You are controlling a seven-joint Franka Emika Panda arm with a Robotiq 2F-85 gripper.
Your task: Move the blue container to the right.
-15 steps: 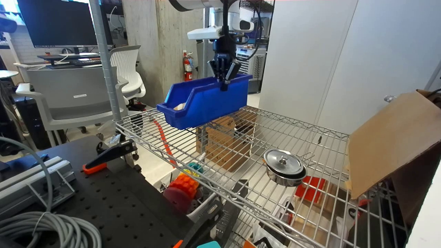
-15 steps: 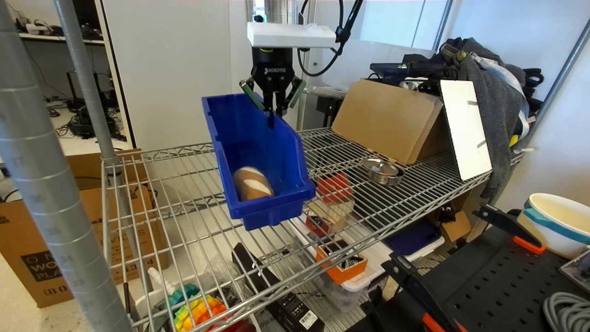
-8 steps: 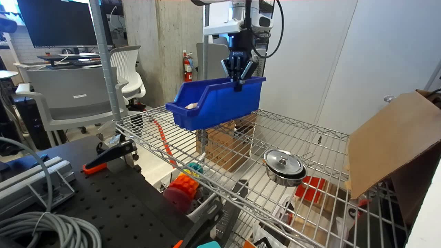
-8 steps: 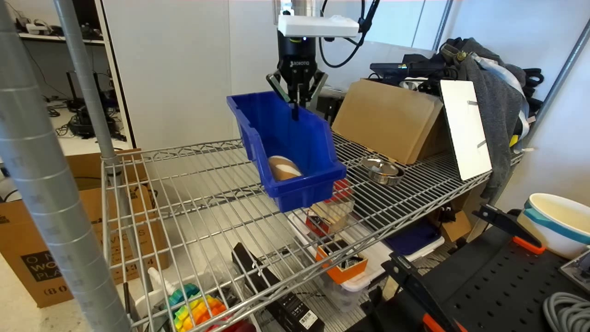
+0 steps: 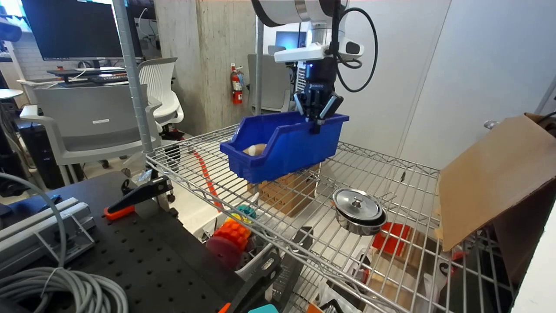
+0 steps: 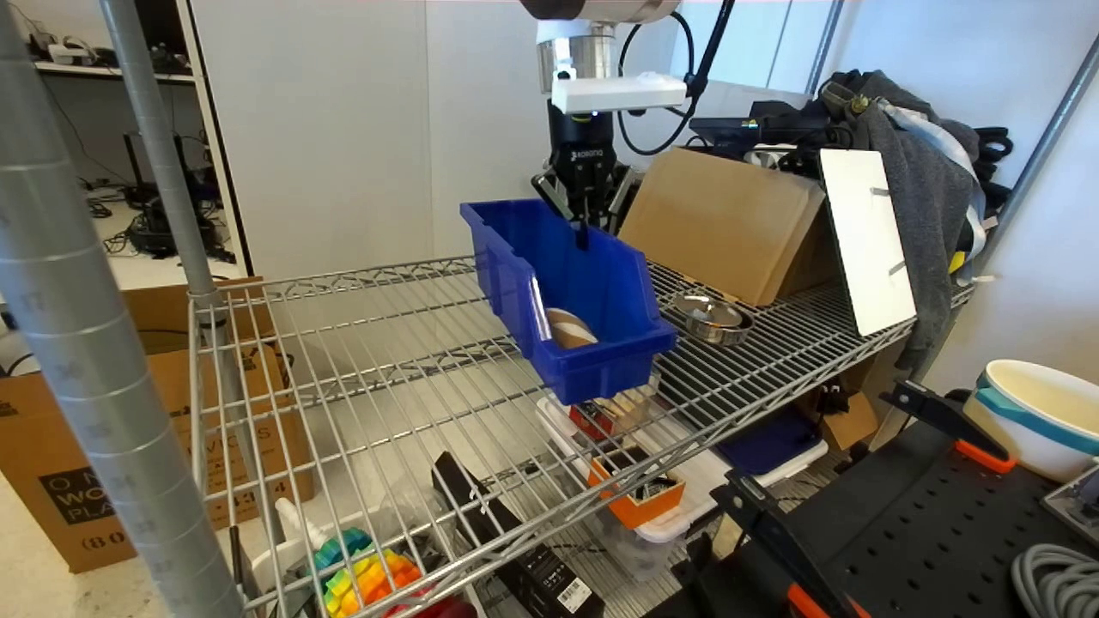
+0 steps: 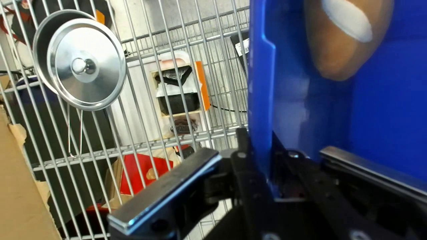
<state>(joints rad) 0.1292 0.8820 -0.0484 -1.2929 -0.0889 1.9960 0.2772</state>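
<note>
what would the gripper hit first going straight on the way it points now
The gripper points down, holding the blue container, whose base would likely meet the wire shelf first; any gap between them is hard to judge.

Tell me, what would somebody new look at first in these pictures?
Probably the big blue container, pinched along one long side by the black end effector, over the wire shelf. Next, the shiny metal pot on that shelf, its lid sitting off-centre. Then maybe the bright red-and-orange thing lower down, below the shelf.
</note>
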